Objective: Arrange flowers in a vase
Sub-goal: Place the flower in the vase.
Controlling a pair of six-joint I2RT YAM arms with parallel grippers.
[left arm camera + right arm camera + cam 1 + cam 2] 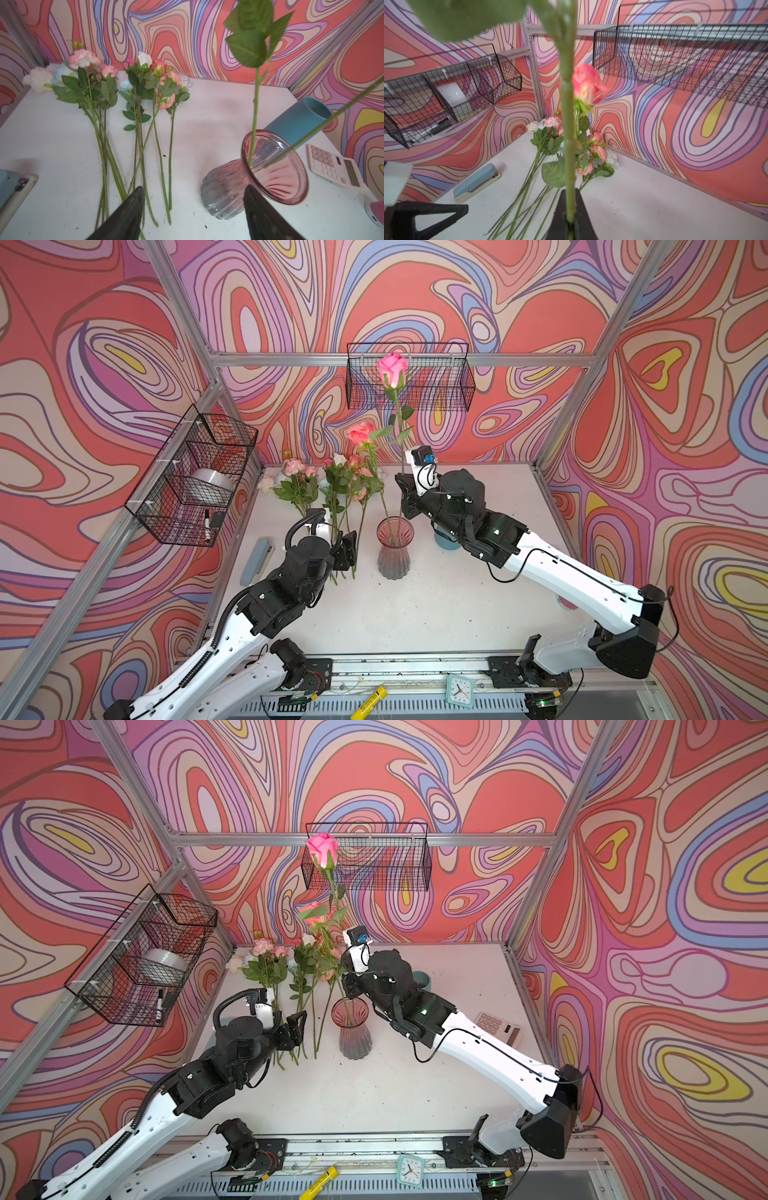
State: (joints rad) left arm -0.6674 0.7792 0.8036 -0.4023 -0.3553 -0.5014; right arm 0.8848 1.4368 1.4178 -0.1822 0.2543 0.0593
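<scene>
Vase (394, 564) of ribbed, pink-tinted glass stands upright near the middle of the white table (436, 614); two stems rise out of its mouth, apart from each other at the rim; the taller one carries the pink rose (392, 366), whose bloom stands high in front of the back wire basket (440, 381) in both top views; the shorter one leans toward the left arm's side and ends in the coral rose (360, 433); the right gripper (570, 192) is clamped on the pink rose's stem partway up, above the vase's rim, the stem running straight up between its closed jaws in the right wrist view; the left gripper (193, 187) hangs low over the table with its jaws spread wide and nothing between them, just beside the vase, one finger over the cut ends of the loose flowers (137, 93); these lie flat in two rough bunches, stems toward the robot and blooms toward the back wall, in pink, coral, white and pale blue; a teal cup (291, 122) stands upright just behind the vase, under the right arm; a pale calculator (330, 166) sits near the table's right edge; a blue stapler (475, 184) lies near the left edge; the side wire basket (166, 506) holds a tape roll (212, 482) and a marker (206, 524).
</scene>
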